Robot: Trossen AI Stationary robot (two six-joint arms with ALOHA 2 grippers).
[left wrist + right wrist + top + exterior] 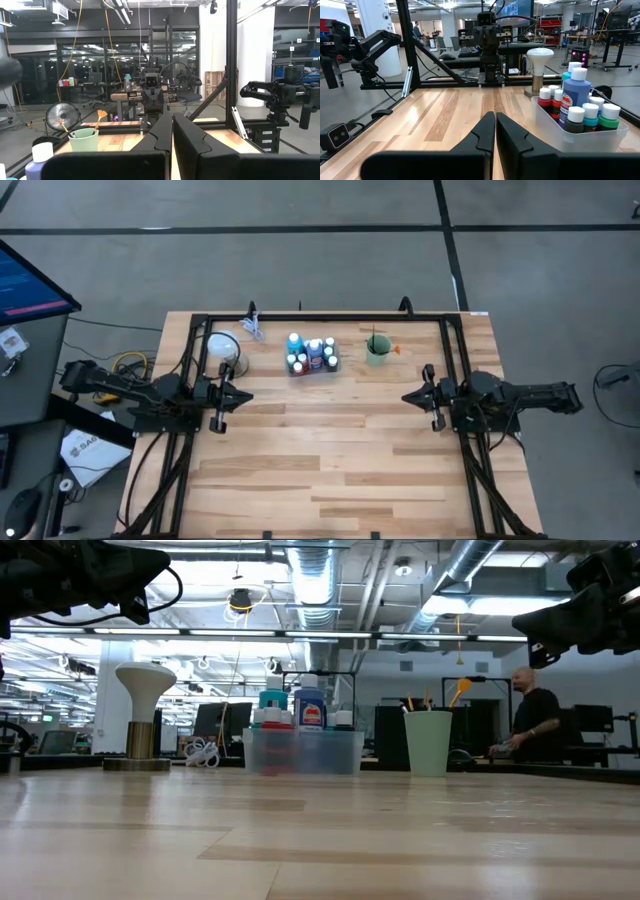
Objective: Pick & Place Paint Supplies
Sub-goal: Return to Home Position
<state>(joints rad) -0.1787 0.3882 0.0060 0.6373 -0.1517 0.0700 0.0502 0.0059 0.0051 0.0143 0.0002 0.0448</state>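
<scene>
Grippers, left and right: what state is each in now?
Left gripper: closed, holding nothing.
Right gripper: closed, holding nothing.

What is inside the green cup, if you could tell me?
Thin brushes stand in the cup, ends poking above its rim, one orange-tipped. The cup's wall hides their lower parts and the bottom.

White-capped paint bottles [309, 710] upright in clear tray [300, 758], brushes [460, 690] in green cup [428, 748] nearby.
</scene>
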